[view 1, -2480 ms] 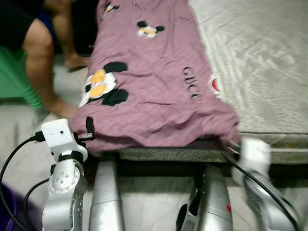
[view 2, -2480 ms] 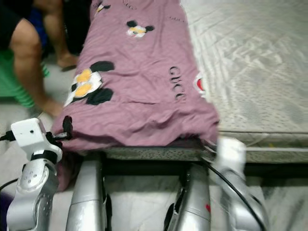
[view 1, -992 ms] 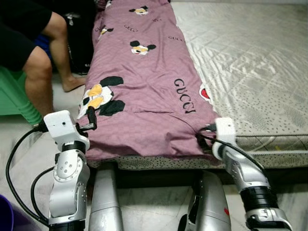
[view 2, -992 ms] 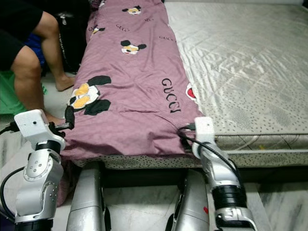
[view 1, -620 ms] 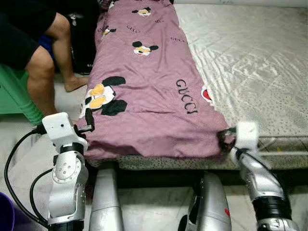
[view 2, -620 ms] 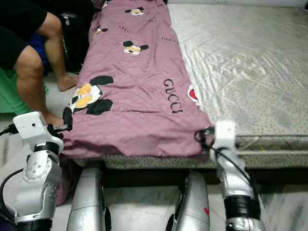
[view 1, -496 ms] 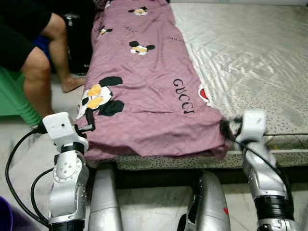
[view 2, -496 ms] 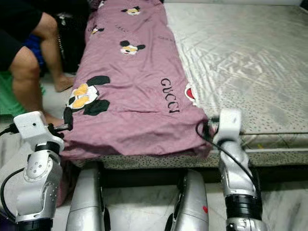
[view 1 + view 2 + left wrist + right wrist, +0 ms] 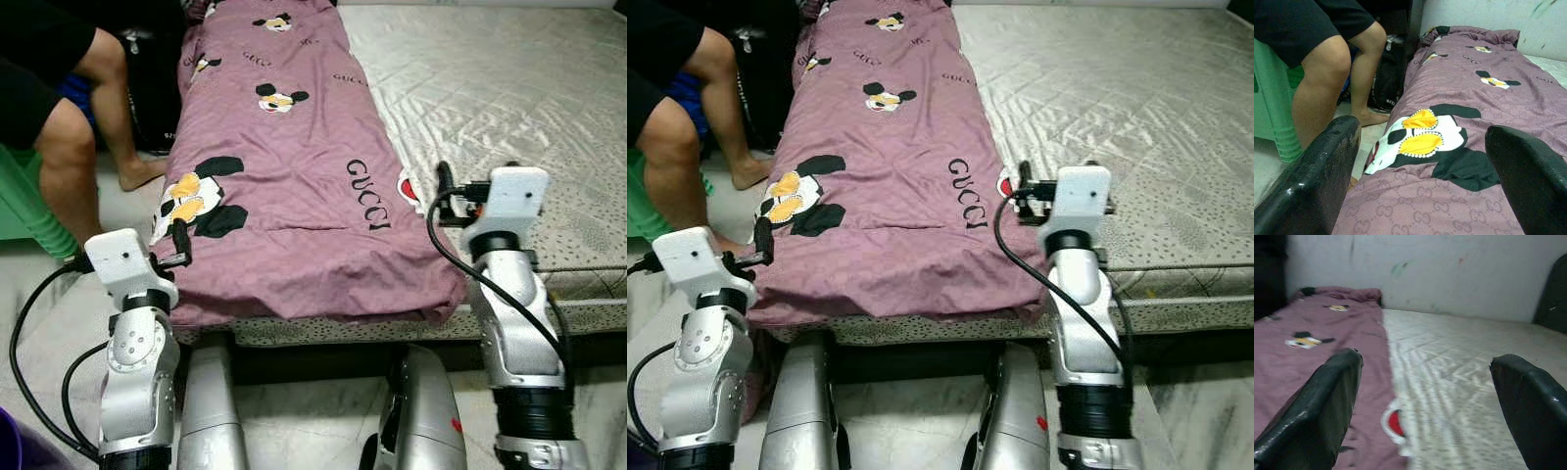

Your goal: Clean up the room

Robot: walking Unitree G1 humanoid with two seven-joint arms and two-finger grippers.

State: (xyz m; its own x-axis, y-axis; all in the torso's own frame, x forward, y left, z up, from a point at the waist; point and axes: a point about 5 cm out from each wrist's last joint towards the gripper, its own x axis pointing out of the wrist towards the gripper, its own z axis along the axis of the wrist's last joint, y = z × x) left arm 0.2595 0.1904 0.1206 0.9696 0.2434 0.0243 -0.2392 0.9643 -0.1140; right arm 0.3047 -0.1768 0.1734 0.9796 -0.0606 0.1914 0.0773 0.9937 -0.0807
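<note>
The purple blanket (image 9: 294, 186) lies folded lengthwise along the bed's (image 9: 549, 117) left edge, looks soft, light and floppy, so I'd pinch its near corners, where the left hand (image 9: 179, 238) and right hand (image 9: 443, 186) hover wide open, empty.

The mauve-purple quilt (image 9: 294, 186) is printed with black lettering and black, white and yellow cartoon mouse heads, plus a red-and-white patch at its edge. Underneath, the pale grey-beige quilted mattress (image 9: 509, 88) has a stitched diamond pattern, speckled dark near its front edge. There's a green plastic stool (image 9: 24, 211) too.
</note>
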